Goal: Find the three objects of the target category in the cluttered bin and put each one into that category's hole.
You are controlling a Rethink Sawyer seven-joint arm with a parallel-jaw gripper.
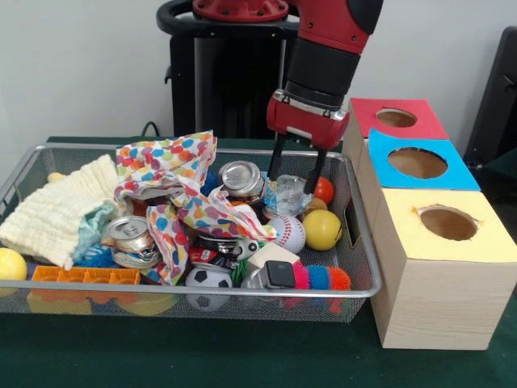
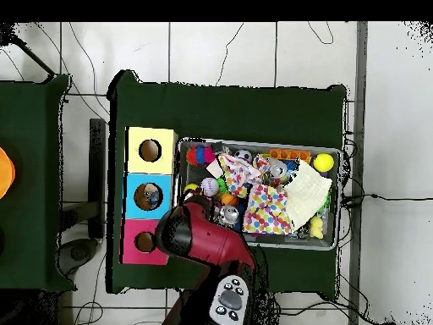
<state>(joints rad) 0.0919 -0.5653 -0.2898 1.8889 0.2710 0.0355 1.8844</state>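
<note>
The gripper [image 1: 293, 173] hangs with fingers spread over a crumpled clear wrapper [image 1: 287, 194], its tips in view at the wrapper's sides.

Hand [image 1: 294, 173] tips in view at the sides of crumpled clear plastic [image 1: 287, 194], grip open. In overhead view hand fully hidden under red arm [image 2: 203, 241], same for bin [image 2: 337, 196] corner by the boxes. Polka-dot cloth [image 1: 174, 190] draped over several cans and toys, only parts showing. Yellow ball [image 1: 10, 264] cut by left edge. Orange shape [image 2: 4, 173] cut at overhead left edge, unidentifiable. Something small inside blue box hole [image 2: 150, 195], too small to tell.
</note>
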